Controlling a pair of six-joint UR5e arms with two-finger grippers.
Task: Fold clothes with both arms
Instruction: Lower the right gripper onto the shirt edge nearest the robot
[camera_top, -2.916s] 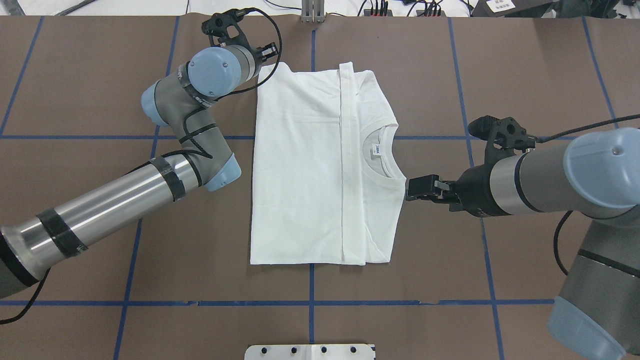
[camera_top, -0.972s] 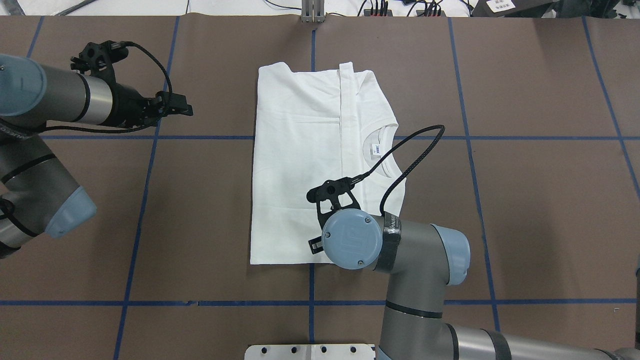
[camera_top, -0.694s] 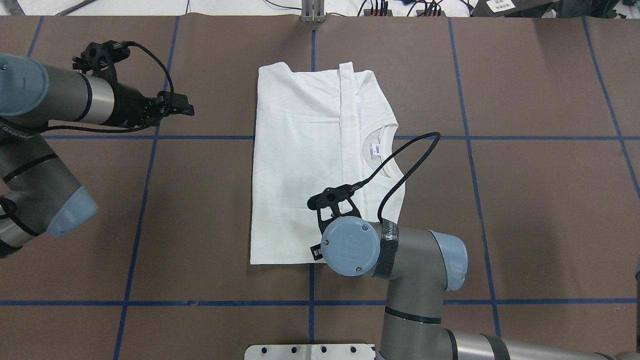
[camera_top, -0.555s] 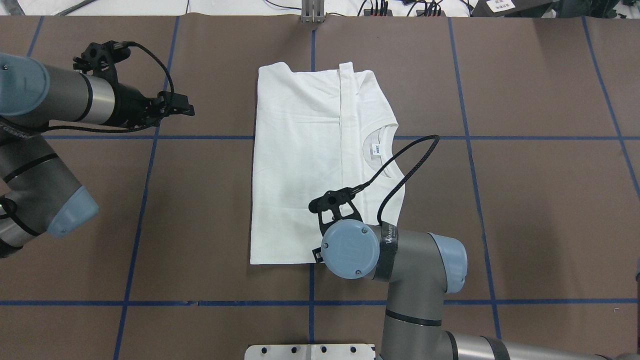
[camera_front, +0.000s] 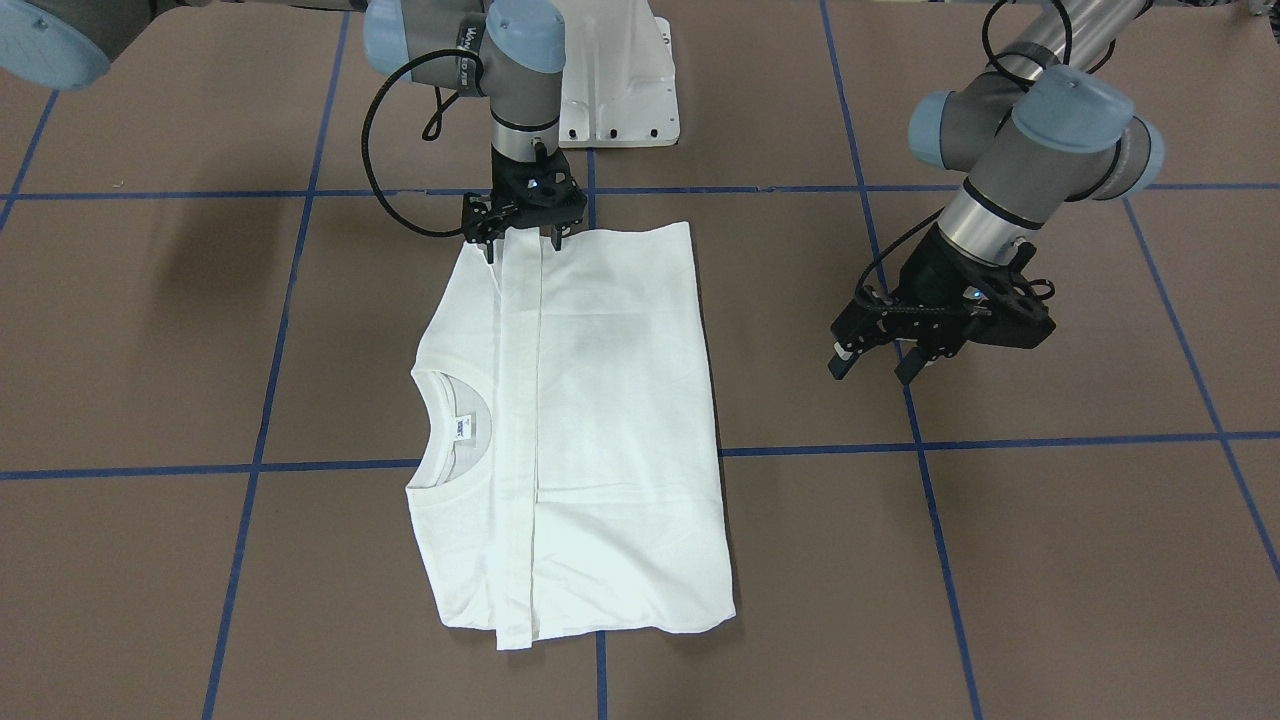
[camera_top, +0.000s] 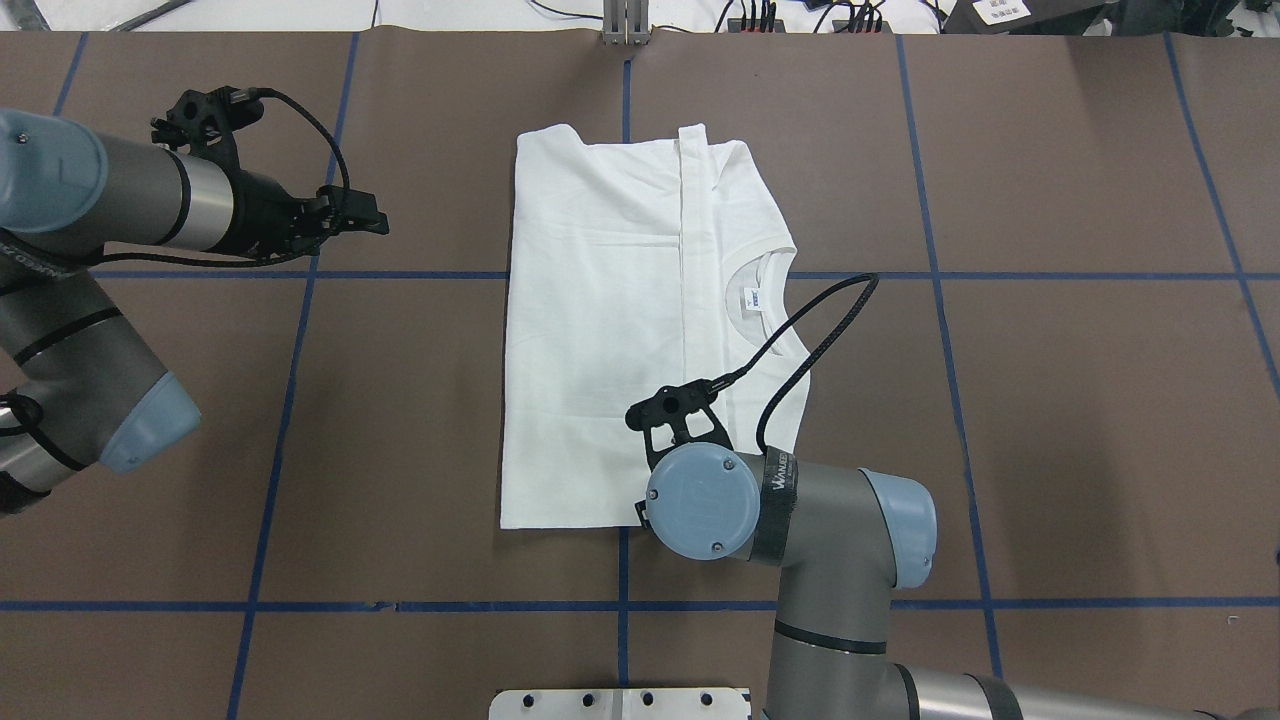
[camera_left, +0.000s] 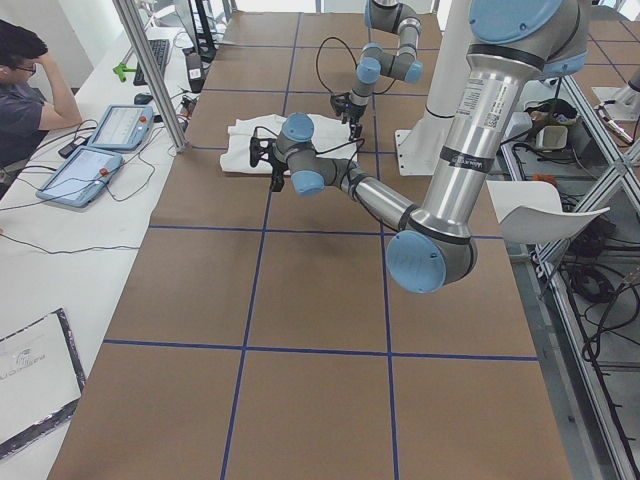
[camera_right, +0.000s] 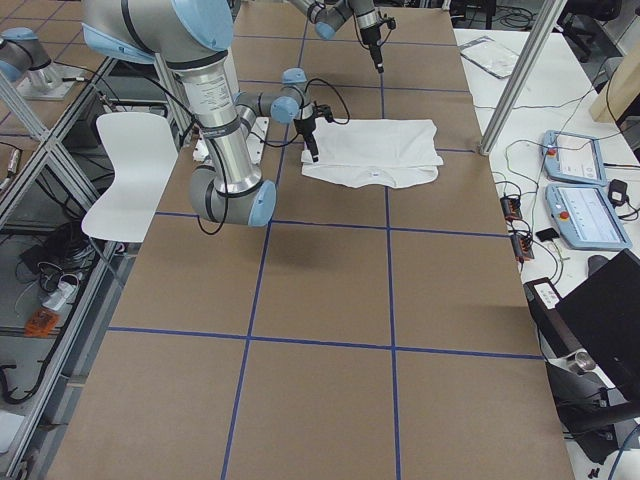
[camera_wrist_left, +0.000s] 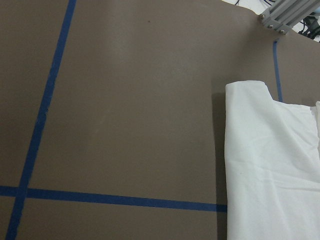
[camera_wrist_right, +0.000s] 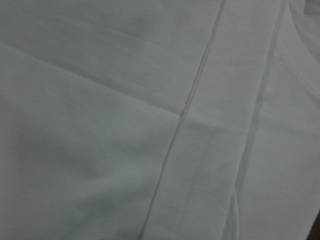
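Jaws of my right gripper (camera_front: 523, 238) stand wide astride the near hem of the T-shirt (camera_top: 610, 330), which lies flat and partly folded on the counter (camera_top: 1050, 420). The left gripper (camera_front: 880, 362), also wide, hovers well apart. I judge this is the grasping step. Next, pinch the hem cleanly.

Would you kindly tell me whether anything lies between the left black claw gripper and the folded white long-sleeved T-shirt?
Nothing visible does. The open left black claw gripper hovers beside the folded white long-sleeved T-shirt, with only bare brown table surface and a blue tape line between them. The right gripper is at the shirt's robot-side edge.
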